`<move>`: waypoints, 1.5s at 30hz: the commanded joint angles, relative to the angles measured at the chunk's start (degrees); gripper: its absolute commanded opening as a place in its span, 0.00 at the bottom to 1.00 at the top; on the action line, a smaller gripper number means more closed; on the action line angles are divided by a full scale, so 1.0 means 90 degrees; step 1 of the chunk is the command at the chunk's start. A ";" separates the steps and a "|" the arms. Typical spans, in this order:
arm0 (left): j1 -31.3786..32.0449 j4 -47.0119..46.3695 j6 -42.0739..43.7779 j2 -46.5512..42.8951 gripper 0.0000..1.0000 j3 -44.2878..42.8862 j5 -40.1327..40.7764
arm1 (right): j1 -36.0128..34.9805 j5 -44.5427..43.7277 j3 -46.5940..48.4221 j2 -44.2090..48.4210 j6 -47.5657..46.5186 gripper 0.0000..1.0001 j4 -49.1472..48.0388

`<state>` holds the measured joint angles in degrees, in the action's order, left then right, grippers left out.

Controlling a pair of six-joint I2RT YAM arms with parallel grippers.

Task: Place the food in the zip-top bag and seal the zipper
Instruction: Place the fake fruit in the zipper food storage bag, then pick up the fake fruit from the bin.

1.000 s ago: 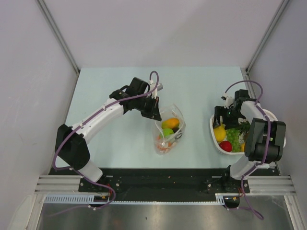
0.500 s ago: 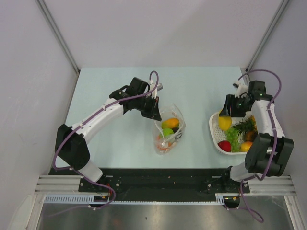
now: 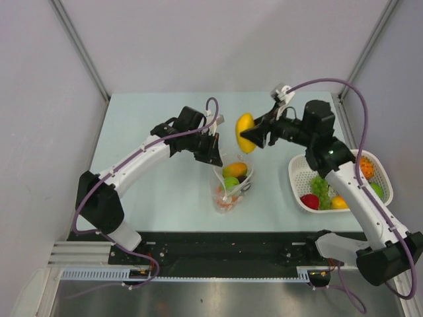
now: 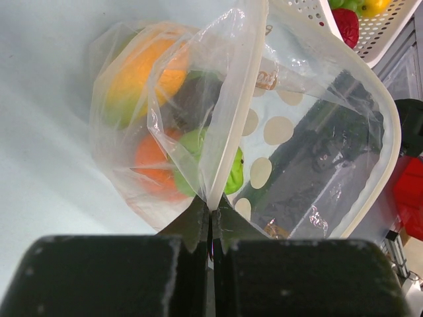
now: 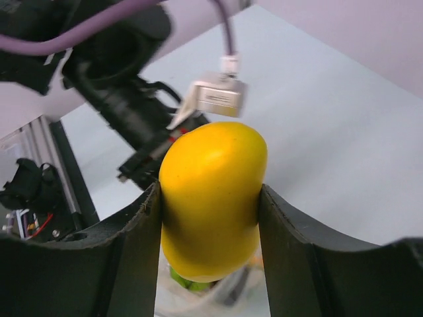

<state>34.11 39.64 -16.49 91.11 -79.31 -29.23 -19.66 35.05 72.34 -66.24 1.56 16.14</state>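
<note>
Pinching, with the jaws of the left gripper pressed together, the rim of a clear crinkly plastic zip-top bag just beyond the tips. Clamping between the part-spread jaws of the right gripper a smooth yellow plastic mango.

Probably a robotics lab cell: plain grey panel walls, aluminium base rails, pale-green table.
</note>
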 commanded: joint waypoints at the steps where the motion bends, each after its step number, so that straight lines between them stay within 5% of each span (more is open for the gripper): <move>1: -0.0059 -0.0039 -0.0072 -0.0036 0.00 -0.0299 -0.0277 | -0.0948 -0.0407 -0.0759 0.0211 -0.0550 0.25 -0.1372; 8: -0.0147 -0.0039 -0.0111 -0.0045 0.00 -0.0299 -0.0433 | -0.1545 -0.0017 -0.2400 0.0533 -0.1968 0.27 -0.2691; 15: -0.0157 -0.0029 -0.0111 -0.0074 0.00 -0.0290 -0.0433 | -0.1732 -0.0805 -0.2881 0.0338 -0.3951 0.36 -0.2857; 16: -0.0157 -0.0029 -0.0101 -0.0065 0.00 -0.0290 -0.0424 | -0.1732 -0.0944 -0.2891 0.0319 -0.4030 0.43 -0.2955; 17: -0.0157 -0.0029 -0.0101 -0.0055 0.00 -0.0290 -0.0424 | -0.1732 -0.1051 -0.2862 0.0328 -0.4079 0.67 -0.2917; 20: -0.0157 -0.0039 -0.0101 -0.0065 0.00 -0.0280 -0.0404 | -0.1722 -0.1257 -0.2423 0.0465 -0.3973 0.99 -0.2303; 29: -0.0157 -0.0058 -0.0092 -0.0055 0.00 -0.0270 -0.0394 | -0.0747 -0.1365 -0.1300 0.1422 -0.2392 1.00 0.0410; 33: -0.0157 -0.0049 -0.0062 -0.0104 0.00 -0.0251 -0.0346 | 0.1298 -0.0712 -0.1123 0.1617 -0.2575 1.00 0.2409; 36: -0.0157 -0.0049 -0.0052 -0.0114 0.00 -0.0251 -0.0336 | 0.2376 -0.0388 -0.1162 0.1501 -0.3696 0.99 0.3699; 41: -0.0157 -0.0058 -0.0052 -0.0133 0.00 -0.0260 -0.0336 | 0.3804 -0.1167 -0.1143 0.0711 -0.4022 0.74 0.4719; 45: -0.0157 -0.0078 -0.0062 -0.0114 0.00 -0.0212 -0.0336 | 0.4234 -0.1969 -0.1357 -0.0080 -0.3613 0.68 0.4585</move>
<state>33.08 39.97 -16.60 91.09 -79.31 -31.70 15.51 24.45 60.95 -62.65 -32.01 52.36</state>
